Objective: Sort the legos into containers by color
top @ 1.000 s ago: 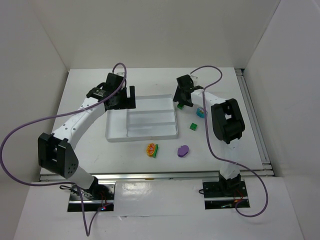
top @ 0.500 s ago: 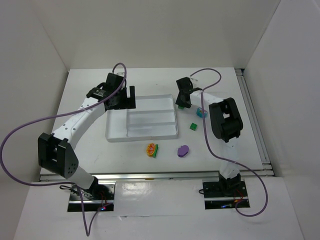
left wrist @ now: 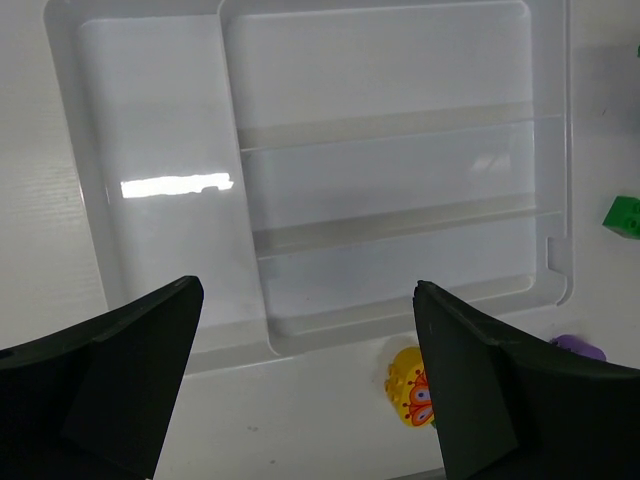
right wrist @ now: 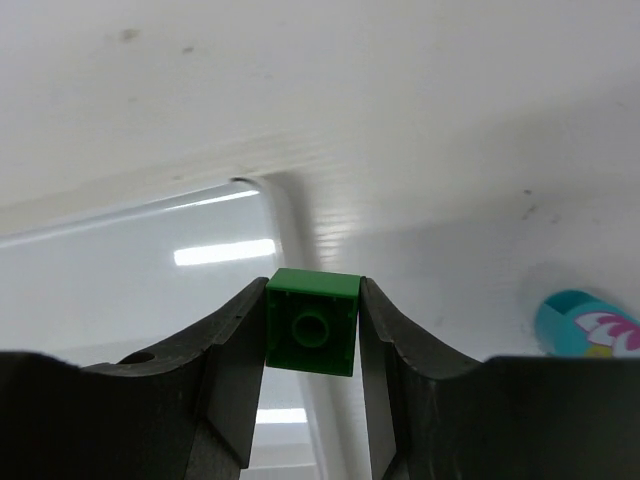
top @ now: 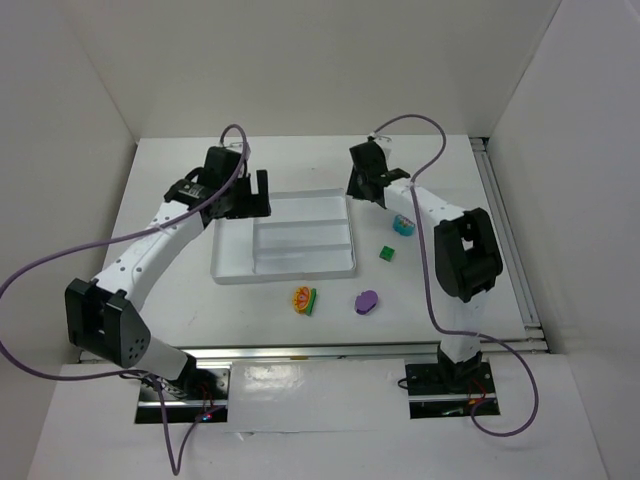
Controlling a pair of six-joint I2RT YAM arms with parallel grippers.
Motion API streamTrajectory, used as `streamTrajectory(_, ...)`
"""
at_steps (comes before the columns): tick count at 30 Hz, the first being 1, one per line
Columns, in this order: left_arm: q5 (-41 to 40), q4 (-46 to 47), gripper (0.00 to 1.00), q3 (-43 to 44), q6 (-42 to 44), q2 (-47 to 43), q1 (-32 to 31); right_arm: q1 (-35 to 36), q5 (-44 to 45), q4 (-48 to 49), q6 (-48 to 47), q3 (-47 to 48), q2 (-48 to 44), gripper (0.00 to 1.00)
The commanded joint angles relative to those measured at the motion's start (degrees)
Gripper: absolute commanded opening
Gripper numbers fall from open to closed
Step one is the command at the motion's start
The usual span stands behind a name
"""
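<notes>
My right gripper (right wrist: 312, 330) is shut on a small green cube (right wrist: 312, 300) and holds it above the far right corner of the white tray (right wrist: 130, 260). In the top view the right gripper (top: 360, 195) hides that cube. My left gripper (top: 262, 197) is open and empty over the tray's (top: 285, 262) far left part; in its wrist view the left gripper (left wrist: 307, 290) hovers over the compartments (left wrist: 380, 80). On the table lie a second green cube (top: 386, 253), a cyan-and-pink piece (top: 403, 224), a purple oval (top: 366, 301) and an orange-yellow piece (top: 303, 298).
White walls close in the table on the left, back and right. A metal rail (top: 505, 240) runs along the right edge. Purple cables (top: 420, 125) loop above both arms. The tray's compartments show no pieces in them.
My right gripper has risen and moved toward the back with the green cube, from the tray's right edge to its far right corner. The left arm has shifted slightly left.
</notes>
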Motion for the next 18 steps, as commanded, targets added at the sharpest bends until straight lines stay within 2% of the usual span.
streamTrajectory(1, 2.1, 0.7, 0.99, -2.7, -0.1, -0.4, -0.4, 4.3, -2.4, 1.8, -5.1, 3.4, -1.9, 0.37)
streamTrajectory(5, 2.1, 0.7, 0.98, -3.9, -0.1, -1.7, -2.8, 6.0, -6.7, 4.3, -7.1, 4.1, 0.6, 0.38)
streamTrajectory(8, 5.1, 0.2, 0.97, -6.6, -1.5, -4.0, -4.2, 6.5, -7.3, 4.3, -7.1, 6.6, 3.3, 0.40)
streamTrajectory(12, 3.7, 0.9, 0.97, -12.3, -4.5, -6.2, -7.6, 7.1, -7.8, 4.5, -7.1, 8.9, 5.8, 0.45)
streamTrajectory(13, 3.7, 1.6, 0.97, -13.1, -5.3, -7.0, -8.2, 7.1, -8.5, 4.5, -7.1, 10.2, 6.5, 0.56)
streamTrajectory(16, 3.0, 1.6, 0.97, -13.6, -6.7, -7.0, -8.2, 7.1, -8.0, 1.4, -6.5, 15.0, 8.6, 0.72)
streamTrajectory(18, 2.2, 1.6, 0.97, -13.6, -6.7, -7.0, -8.7, 7.1, -6.3, 0.6, -7.1, 15.9, 9.3, 0.77)
